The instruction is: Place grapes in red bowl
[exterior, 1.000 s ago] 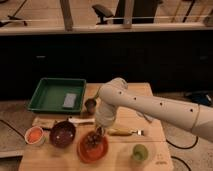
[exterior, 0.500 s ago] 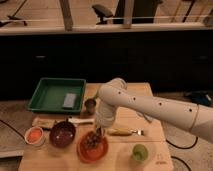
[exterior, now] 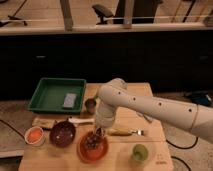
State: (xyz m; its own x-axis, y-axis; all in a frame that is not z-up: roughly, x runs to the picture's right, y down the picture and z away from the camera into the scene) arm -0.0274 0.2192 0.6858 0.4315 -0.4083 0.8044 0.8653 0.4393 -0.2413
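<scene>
In the camera view, the red bowl (exterior: pixel 93 146) holds the grapes (exterior: pixel 93 142); the purple bowl (exterior: pixel 62 133) stands just left and a green tray (exterior: pixel 56 95) holds a grey block (exterior: pixel 69 100). The gripper (exterior: pixel 99 131) hangs just above the grapes.

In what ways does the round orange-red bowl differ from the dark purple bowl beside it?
The glossy round orange-red bowl is wider than the dark purple bowl. The red bowl holds the dark reddish-purple grapes; the purple bowl shows no such bunch. The claw hangs just above the red bowl, while nothing is over the purple bowl. Both are round and stand upright on the wooden table.
</scene>
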